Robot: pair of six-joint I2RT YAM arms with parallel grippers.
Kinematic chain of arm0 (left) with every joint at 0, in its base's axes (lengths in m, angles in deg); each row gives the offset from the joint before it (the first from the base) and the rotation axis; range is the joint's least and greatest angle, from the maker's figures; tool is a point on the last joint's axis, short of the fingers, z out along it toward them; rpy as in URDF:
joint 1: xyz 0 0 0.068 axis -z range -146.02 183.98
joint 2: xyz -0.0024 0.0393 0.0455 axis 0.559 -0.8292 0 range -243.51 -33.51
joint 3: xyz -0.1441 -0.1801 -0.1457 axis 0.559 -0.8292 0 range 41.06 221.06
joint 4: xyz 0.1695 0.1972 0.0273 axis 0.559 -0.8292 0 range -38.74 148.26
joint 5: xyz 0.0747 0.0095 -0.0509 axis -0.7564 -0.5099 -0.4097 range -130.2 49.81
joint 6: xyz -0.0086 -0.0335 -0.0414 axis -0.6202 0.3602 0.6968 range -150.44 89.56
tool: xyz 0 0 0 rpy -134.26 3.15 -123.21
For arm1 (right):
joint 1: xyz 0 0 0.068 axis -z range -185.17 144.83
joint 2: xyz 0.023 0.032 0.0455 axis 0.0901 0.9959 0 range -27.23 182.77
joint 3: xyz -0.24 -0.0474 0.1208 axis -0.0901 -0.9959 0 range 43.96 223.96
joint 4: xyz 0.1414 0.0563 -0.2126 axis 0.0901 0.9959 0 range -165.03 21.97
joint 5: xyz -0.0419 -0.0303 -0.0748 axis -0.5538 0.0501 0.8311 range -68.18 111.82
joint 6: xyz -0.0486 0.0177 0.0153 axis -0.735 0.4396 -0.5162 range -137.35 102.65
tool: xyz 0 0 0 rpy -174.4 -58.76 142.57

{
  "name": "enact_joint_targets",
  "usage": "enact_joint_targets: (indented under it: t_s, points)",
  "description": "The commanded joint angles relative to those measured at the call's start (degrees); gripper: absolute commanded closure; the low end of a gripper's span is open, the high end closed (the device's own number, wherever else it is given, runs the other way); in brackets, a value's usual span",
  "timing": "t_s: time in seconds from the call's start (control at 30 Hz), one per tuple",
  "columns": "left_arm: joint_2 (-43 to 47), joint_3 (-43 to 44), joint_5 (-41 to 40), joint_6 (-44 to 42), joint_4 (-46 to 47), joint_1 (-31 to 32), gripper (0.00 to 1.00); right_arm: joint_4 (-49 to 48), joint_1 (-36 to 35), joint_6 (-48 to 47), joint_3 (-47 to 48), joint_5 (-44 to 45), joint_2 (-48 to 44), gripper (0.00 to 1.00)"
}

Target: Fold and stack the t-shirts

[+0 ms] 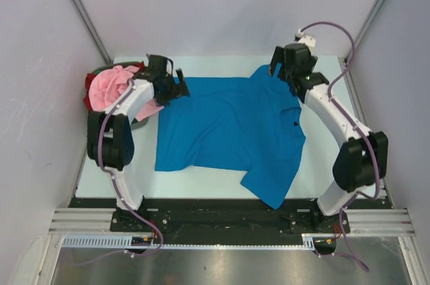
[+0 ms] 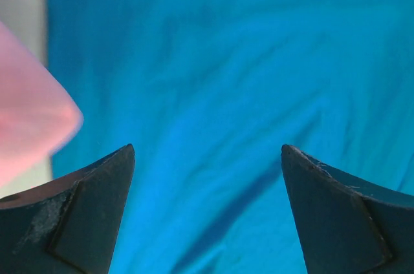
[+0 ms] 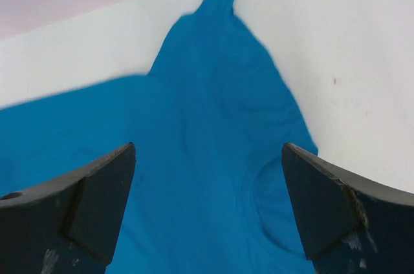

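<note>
**A:** Shirt status?
**B:** I see the blue t-shirt [image 1: 228, 130] spread on the counter [image 1: 195, 181], lightly wrinkled, collar right. Pink t-shirt [image 1: 111, 90] and red t-shirt [image 1: 89, 97] are bunched far left.
**A:** Arms?
**B:** Both reach far. Left gripper [image 1: 180, 90] over blue's far-left corner, right gripper [image 1: 277, 70] over the far sleeve. Both spread wide, holding nothing.
</note>
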Motion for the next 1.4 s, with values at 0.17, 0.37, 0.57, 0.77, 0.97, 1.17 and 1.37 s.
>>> enact_joint_targets:
  t_s: [0.17, 0.37, 0.57, 0.77, 0.97, 1.17, 1.37]
  points:
    - [18.54, -16.71, -6.88, -0.52, 1.95, 10.42, 0.0, 11.53, -13.1, 2.42, -17.06, 3.18, -11.99, 0.0]
    - [24.87, -28.31, -14.55, 2.81, -1.22, 15.44, 0.0, 11.9, -17.84, 8.22, -30.92, -1.66, -18.66, 0.0]
    - [30.85, -38.77, -14.02, 6.77, 0.19, 16.31, 0.0, 9.26, -20.74, 14.72, -43.24, -3.24, -23.07, 0.0]
    - [36.3, -44.84, -15.43, 9.67, -0.61, 19.21, 0.0, 10.83, -28.3, 23.94, -48.54, -1.14, -24.82, 0.0]
    - [44.03, -50.46, -15.26, 12.93, -1.57, 20.97, 0.0, 14.87, -35.42, 34.57, -54.16, 2.21, -33.69, 0.0]
    - [52.82, -55.91, -12.71, 16.88, -1.92, 20.97, 0.0, 21.9, -38.5, 44.16, -59.52, 3.26, -45.9, 0.0]
    - [54.67, -60.31, -17.71, 21.53, -2.89, 20.8, 0.0, 26.56, -42.19, 50.67, -61.99, 4.14, -52.07, 0.0]
